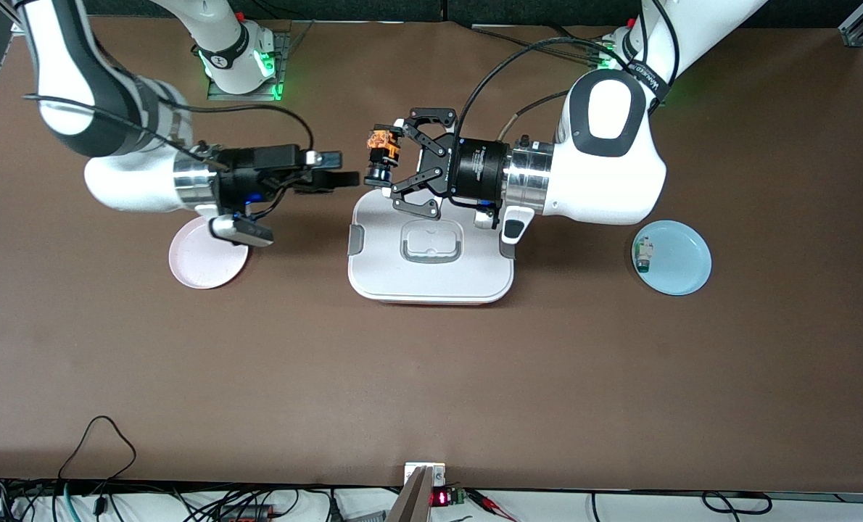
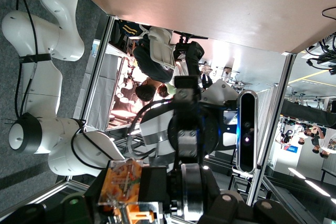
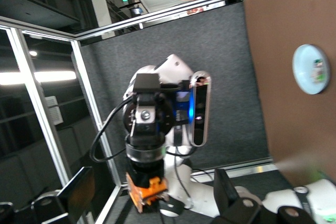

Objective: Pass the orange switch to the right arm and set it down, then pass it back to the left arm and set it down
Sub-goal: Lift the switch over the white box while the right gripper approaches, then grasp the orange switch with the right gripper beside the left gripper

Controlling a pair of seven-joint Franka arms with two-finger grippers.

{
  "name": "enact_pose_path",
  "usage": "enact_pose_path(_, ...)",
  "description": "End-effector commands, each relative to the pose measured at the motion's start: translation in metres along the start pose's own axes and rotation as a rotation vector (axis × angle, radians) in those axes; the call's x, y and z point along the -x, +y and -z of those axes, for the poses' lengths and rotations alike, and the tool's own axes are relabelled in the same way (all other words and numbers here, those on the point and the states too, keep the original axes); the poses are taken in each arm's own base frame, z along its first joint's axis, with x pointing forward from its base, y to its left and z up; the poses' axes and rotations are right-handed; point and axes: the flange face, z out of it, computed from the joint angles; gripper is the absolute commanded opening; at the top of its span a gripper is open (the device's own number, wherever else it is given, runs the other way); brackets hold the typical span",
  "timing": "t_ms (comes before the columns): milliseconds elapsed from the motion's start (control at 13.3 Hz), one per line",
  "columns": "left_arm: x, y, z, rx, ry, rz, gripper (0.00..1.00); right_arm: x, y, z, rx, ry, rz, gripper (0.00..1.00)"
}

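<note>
Orange switch [image 1: 381, 156] held in the left gripper [image 1: 386, 161], up in the air over the box's [image 1: 431, 279] edge nearest the robot bases. Right gripper [image 1: 341, 170] faces it, close, just apart — fingers spread wide, nothing held. Pink plate [image 1: 203, 270] under the right wrist; blue plate [image 1: 682, 264] with a small white-and-green component [image 1: 643, 254] toward the left arm's end of the tabletop [image 1: 431, 384].

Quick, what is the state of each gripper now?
Left gripper: fingers shut on the tiny black-and-orange cylindrical switch, over the large white box.
Right gripper: fingers open, holding nothing, beside the switch.
</note>
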Motion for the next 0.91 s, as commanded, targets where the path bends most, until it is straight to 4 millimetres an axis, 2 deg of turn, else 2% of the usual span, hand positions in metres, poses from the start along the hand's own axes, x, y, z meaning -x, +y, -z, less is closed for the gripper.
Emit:
enact_pose_path(0,0.007,0.005,-0.002,0.008,-0.029,0.017,0.14,0.005,-0.008,-0.010,-0.025,0.041,-0.019,1.00)
enact_pose_path(604,0.005,0.004,-0.005,0.003,-0.027,0.019,0.14,0.013,-0.006,-0.029,-0.022,0.024,-0.020,0.92)
enact_pose_path(830,0.006,0.004,-0.005,0.003,-0.028,0.018,0.15,0.013,-0.008,-0.029,-0.023,0.022,-0.002,0.74)
